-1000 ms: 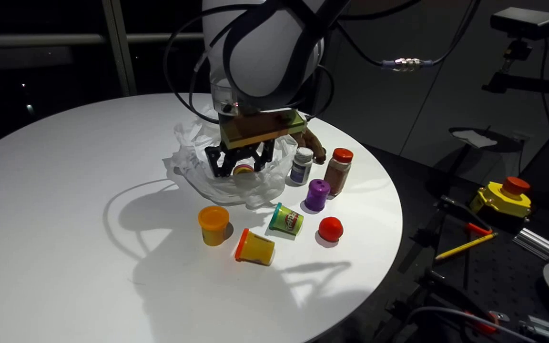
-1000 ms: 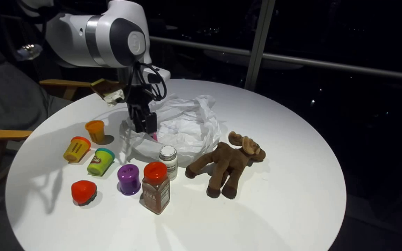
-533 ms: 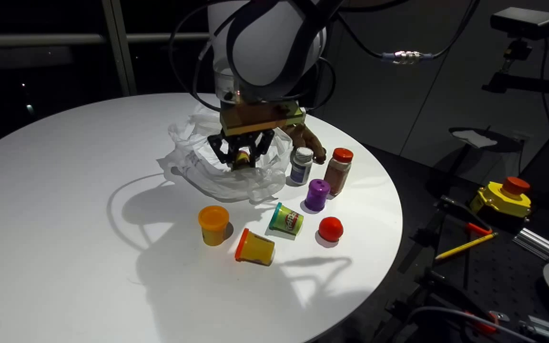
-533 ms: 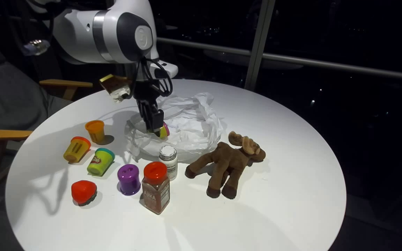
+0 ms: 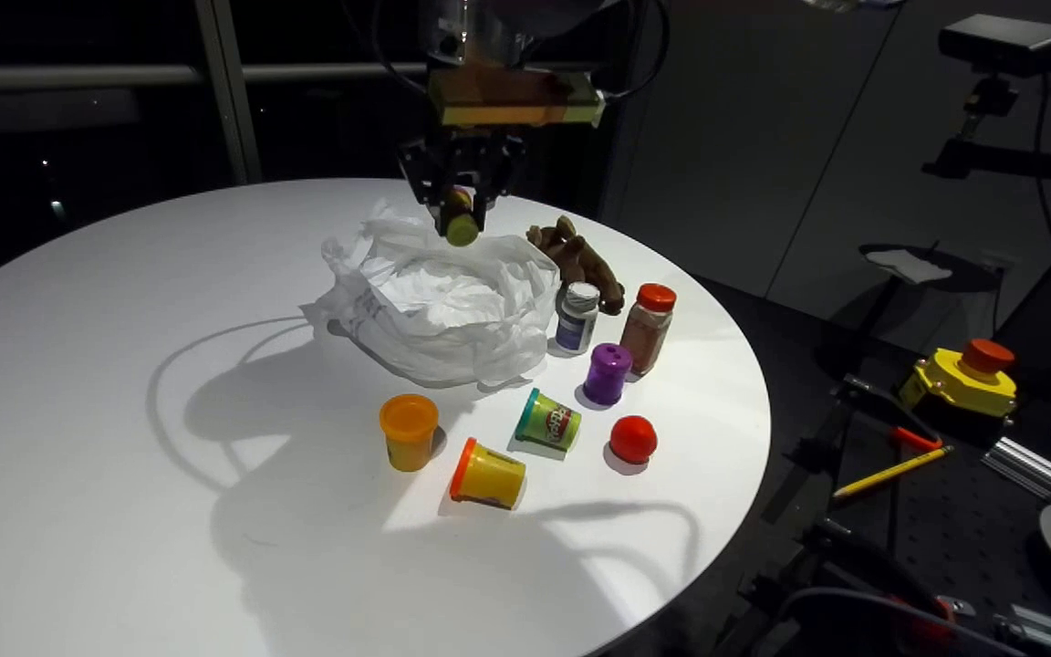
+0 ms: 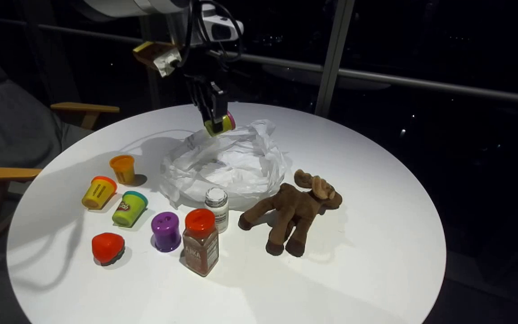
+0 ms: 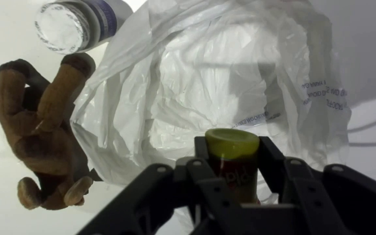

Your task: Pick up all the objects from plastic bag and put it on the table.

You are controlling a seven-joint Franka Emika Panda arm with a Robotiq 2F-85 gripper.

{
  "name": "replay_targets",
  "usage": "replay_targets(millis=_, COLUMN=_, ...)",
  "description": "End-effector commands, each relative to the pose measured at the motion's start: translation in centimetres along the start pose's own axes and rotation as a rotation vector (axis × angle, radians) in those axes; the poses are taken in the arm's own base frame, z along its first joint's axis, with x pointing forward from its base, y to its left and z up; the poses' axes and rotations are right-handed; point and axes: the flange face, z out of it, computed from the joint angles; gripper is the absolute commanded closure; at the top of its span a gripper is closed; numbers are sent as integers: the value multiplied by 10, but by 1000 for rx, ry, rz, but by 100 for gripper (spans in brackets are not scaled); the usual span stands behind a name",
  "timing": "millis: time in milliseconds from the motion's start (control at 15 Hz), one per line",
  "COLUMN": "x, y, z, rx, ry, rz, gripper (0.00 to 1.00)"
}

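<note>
Above the wrinkled white plastic bag, my gripper is shut on a small yellow-green cup with a pink lid. The cup hangs tilted, apart from the bag, its yellow base facing outward. Wrinkled white folds show inside the bag in the wrist view. On the white round table lie the brown plush moose, a red-capped bottle, a white bottle, a purple can, a green cup, a yellow cup, an orange cup and a red ball.
Bottles, can and plush crowd close to one side of the bag. Beyond the table edge stand a chair with a wooden arm and a dark bench with a yellow and red button. A cable loops beside the gripper.
My gripper was wider, down in the bag around the cup. It has shut on the cup and risen with it out of the bag. The objects on the table have not moved.
</note>
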Motion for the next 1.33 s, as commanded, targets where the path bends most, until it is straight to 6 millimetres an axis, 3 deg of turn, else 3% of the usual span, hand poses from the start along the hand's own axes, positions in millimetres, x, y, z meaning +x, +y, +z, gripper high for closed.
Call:
replay_targets(millis=0, x=-42, y=13, z=-60, rx=45, ry=-67, rz=-132, gripper=80)
replay_targets(millis=267, x=-114, y=15, z=-97, rx=113, ry=-206, rz=-306, gripper=80)
replay_targets(millis=467, x=-171, y=17, z=-99, rx=141, ry=-320, rz=-447, gripper=80)
replay_targets(millis=667, x=-218, y=25, z=-70, rx=125, ry=-440, rz=-569, gripper=80)
replay_targets(millis=867, x=-256, y=31, z=-28, rx=80, ry=-489, rz=-663, gripper=80)
replay_targets(millis=1000, x=-274, y=29, z=-9, rx=77, ry=-494, rz=-711, gripper=80)
replay_targets(millis=1267, x=-298, y=9, z=9, rx=94, ry=-487, rz=-774, gripper=80)
